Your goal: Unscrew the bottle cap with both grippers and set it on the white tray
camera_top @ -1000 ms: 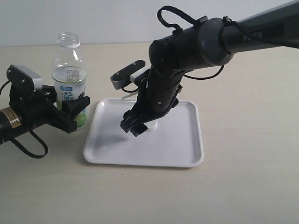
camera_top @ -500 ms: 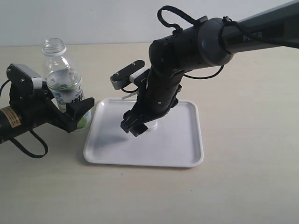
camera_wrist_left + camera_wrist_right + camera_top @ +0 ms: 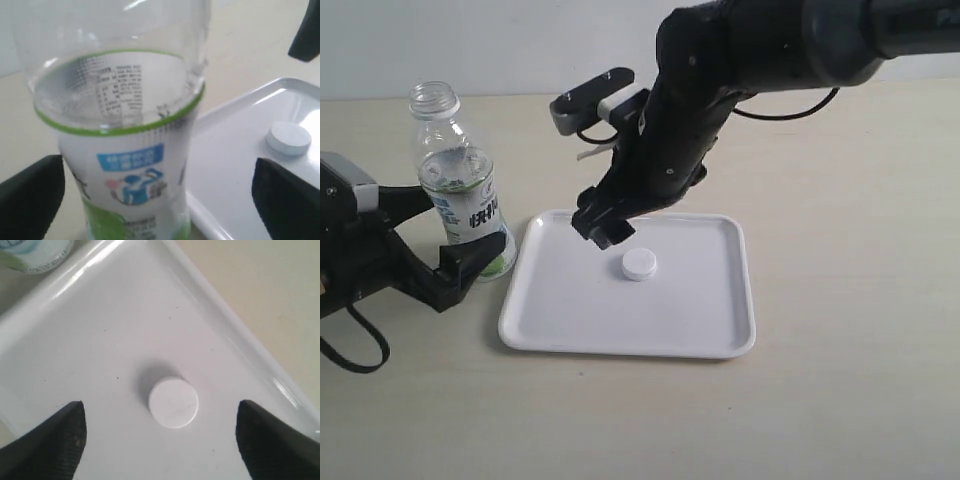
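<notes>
While right tool (image 3: 605,228) hangs, jaws apart, above bottle cap (image 3: 639,264) on white tray (image 3: 700,320), left tool (image 3: 460,225) stands spread either side of bottle (image 3: 455,170); beige desk (image 3: 840,300).

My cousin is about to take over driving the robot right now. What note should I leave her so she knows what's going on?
Left gripper: open, one finger on each side of the bottle, not squeezing it.
Right gripper: open and holding nothing, hanging just above the bottle cap.
Things: the bottle stands beside the white tray with no cap on it. The cap lies flat on the tray.
Done: cap unscrewed and placed on the tray.
Left: nothing of the job itself; probably just draw both arms clear.
</notes>
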